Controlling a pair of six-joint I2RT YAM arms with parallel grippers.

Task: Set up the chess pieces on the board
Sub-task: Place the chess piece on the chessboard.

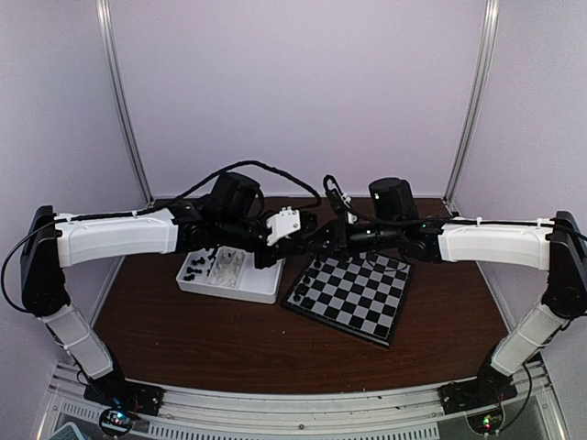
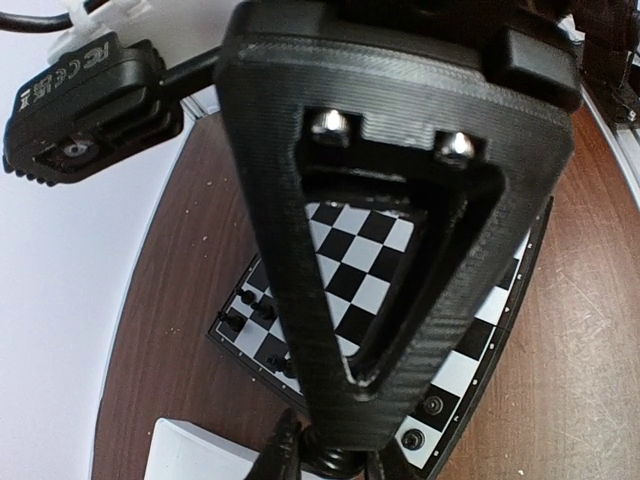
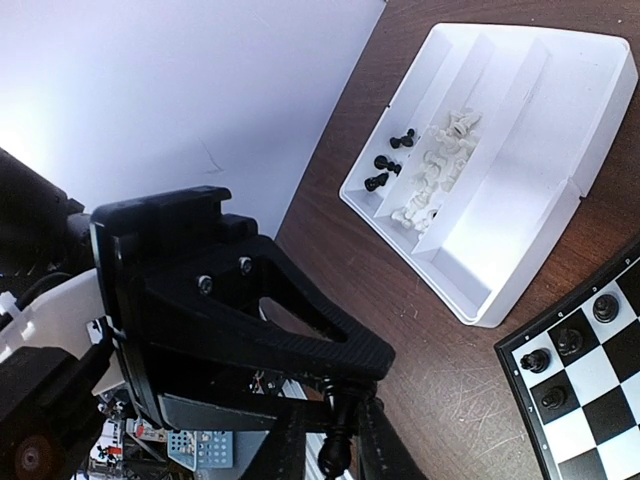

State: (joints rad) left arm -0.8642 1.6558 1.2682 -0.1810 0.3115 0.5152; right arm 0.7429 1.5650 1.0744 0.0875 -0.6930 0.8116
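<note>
Top view: chessboard (image 1: pixel 353 295) right of centre on the desk (image 1: pixel 229 348), white tray (image 1: pixel 234 294) just left. Left wrist: left pincer (image 2: pixel 332 468), bottom centre, clenched on a black chessman (image 2: pixel 335 458). Right wrist: right pincer (image 3: pixel 335 455) narrowly flanks that chessman, grip undeterminable; white chessmen (image 3: pixel 435 170) in tray, upper right.

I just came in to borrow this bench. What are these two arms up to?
They are setting up a chess set. Both claws meet over the far corner of the board. The left claw seems to pinch a small black piece, with the right claw right beside it. It may be a hand-over, but I cannot be sure. A few black pieces stand on the board. The white pieces lie in the white tray with some black stragglers.
</note>
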